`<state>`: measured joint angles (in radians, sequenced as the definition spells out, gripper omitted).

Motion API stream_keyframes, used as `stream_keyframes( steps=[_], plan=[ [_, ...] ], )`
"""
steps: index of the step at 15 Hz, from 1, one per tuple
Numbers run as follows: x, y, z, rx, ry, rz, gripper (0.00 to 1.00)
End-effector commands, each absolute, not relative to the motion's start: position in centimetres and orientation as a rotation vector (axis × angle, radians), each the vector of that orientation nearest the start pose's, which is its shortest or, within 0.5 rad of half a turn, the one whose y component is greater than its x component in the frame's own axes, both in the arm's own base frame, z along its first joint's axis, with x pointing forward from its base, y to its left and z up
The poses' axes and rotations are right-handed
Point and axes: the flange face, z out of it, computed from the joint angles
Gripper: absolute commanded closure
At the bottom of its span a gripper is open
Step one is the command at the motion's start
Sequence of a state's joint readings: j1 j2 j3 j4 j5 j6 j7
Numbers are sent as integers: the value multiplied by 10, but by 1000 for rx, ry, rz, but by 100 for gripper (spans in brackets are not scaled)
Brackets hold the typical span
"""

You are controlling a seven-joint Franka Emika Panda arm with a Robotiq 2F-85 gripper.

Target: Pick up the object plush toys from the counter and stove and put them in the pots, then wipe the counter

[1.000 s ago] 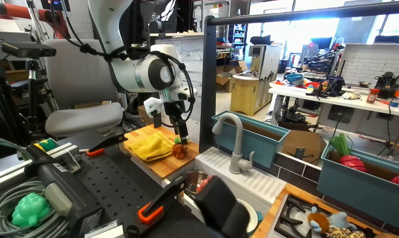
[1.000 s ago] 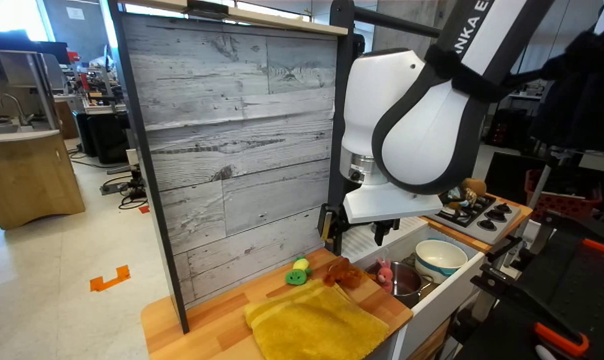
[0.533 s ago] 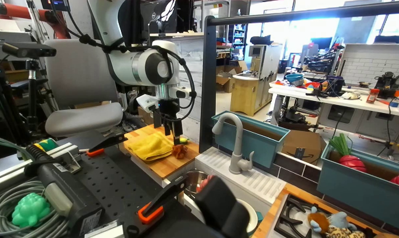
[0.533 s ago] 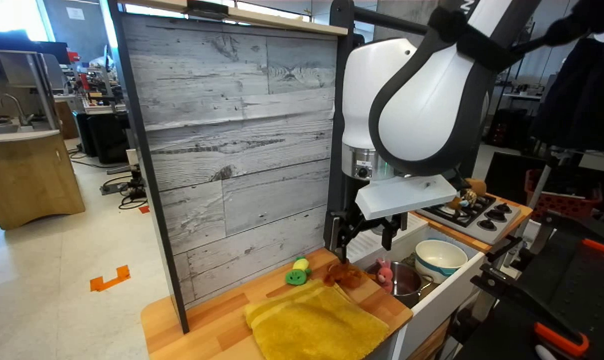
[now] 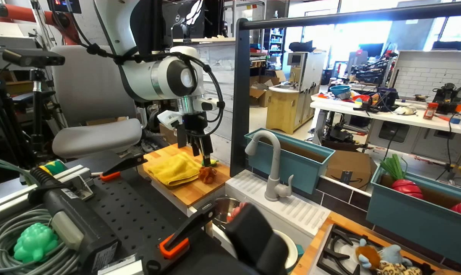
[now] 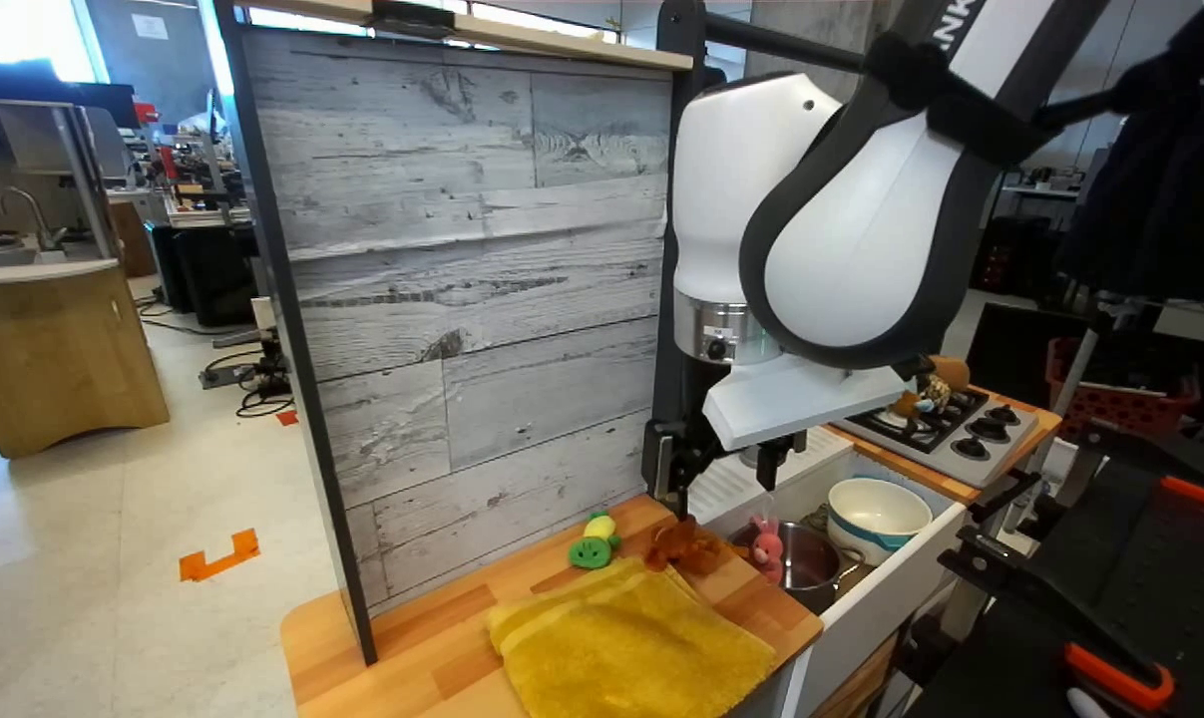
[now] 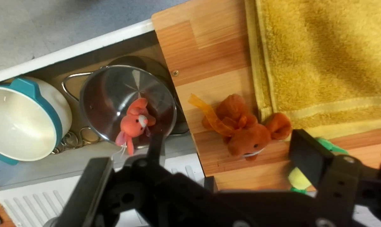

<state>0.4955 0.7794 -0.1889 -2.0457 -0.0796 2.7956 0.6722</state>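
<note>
The black claw (image 6: 723, 491) hangs, jaws apart. A rust-orange plush toy (image 7: 250, 137) lies near the light-brown wooden tabletop's (image 7: 206, 60) edge.

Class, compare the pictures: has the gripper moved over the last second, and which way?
Yes. In an exterior view, the gripper has shifted slightly toward the picture's left edge, farther from the fixed black post.

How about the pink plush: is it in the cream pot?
No, the wrist view shows the pink plush in the steel pot beside the cream pot.
</note>
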Motion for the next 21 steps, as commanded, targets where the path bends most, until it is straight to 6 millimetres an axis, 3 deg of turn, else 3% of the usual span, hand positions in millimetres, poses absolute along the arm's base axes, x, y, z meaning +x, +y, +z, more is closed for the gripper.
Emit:
stream_keyframes(
  steps=[1, 6, 7, 8, 10, 13, 15, 18, 20, 21],
  plan=[
    [562, 181, 42, -3314, 276, -127, 0],
    [590, 197, 6, -3329, 199, -97, 0],
    [594, 196, -3, -3333, 187, -76, 5],
    [597, 197, -9, -3338, 166, -51, 26],
    [601, 196, -21, -3337, 137, -10, 33],
    [604, 199, -31, -3307, 109, 29, 59],
    [604, 201, -27, -3275, 94, 54, 72],
    [585, 191, 3, -3248, 22, 97, 94],
    [570, 180, 29, -3223, -44, 71, 99],
    [567, 177, 42, -3198, -74, 52, 96]
  ],
)
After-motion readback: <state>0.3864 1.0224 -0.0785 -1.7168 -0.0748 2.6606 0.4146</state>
